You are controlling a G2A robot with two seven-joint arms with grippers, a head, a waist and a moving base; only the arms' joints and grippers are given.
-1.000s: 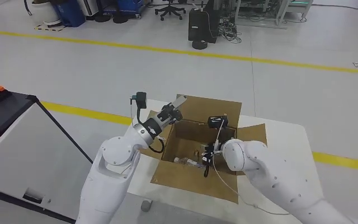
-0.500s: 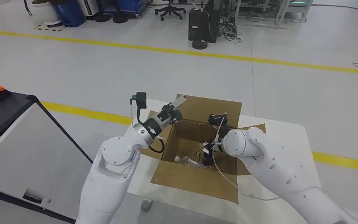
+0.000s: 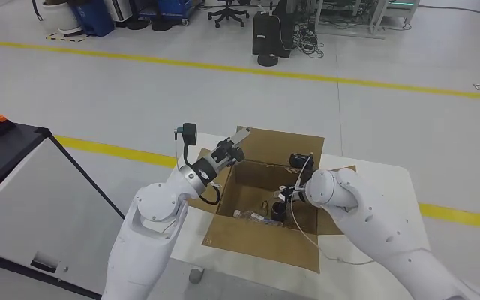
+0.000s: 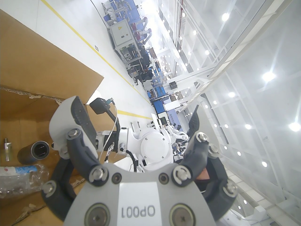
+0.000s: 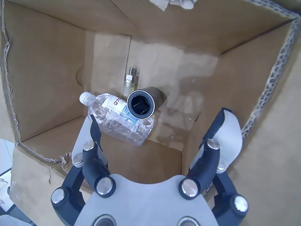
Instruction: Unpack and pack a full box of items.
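Fingers (image 5: 229,123) of the right gripper (image 5: 157,116) stand wide apart with nothing between them, pointing down into the open cardboard box (image 5: 47,48). On the box floor past the fingertips lies a crumpled clear plastic bottle (image 5: 112,116) on its side, white cap toward one wall. A dark tube (image 5: 143,103) sits just beside it with its open end facing up at the camera; it seems to lean on the bottle, though the contact is hard to make out. Beyond both, close by, lies a small metal fitting (image 5: 129,81), apart from the tube.

The left gripper (image 4: 136,104) is also spread wide and empty, held in the air over the box's edge, well apart from the items.

From above, the box (image 3: 259,244) sits on a white table (image 3: 382,187) with its flaps folded outward. The left gripper (image 3: 236,142) hovers at the box's far left corner, and the right gripper (image 3: 281,210) is lowered inside the box.
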